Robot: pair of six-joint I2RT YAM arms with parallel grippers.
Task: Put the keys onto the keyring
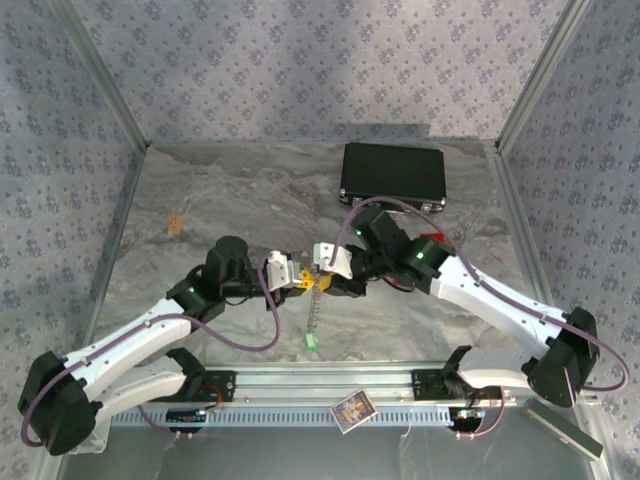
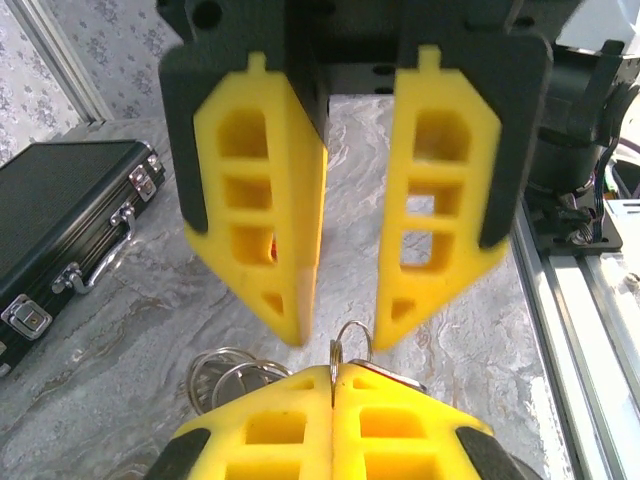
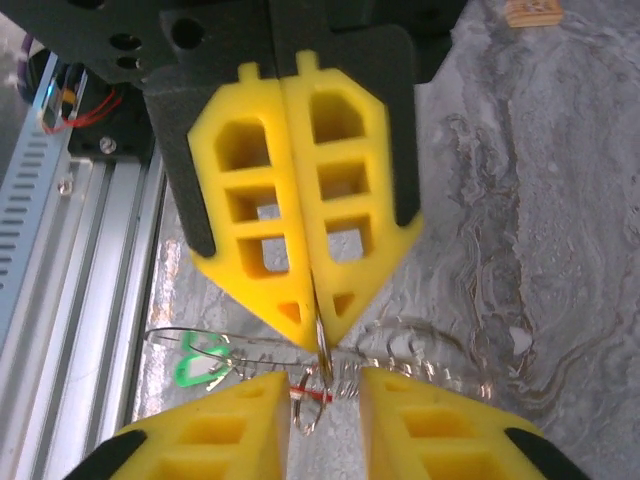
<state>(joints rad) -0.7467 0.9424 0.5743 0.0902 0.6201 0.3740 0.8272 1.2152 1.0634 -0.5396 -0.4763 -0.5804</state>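
The left gripper [image 2: 332,378] clenches its jaws on the keyring [image 2: 350,338]. The right gripper [image 3: 322,385] has its jaws released either side of it. The green clip [image 1: 312,341] is at 6 o'clock.

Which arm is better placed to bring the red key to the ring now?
Probably right: the right gripper is open near the red key, while the left gripper is shut on the keyring.

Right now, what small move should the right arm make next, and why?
Probably close the right gripper on the red key lying in its gap. The left gripper is shut on the keyring, steadying it, while the right jaws stand open around the key.
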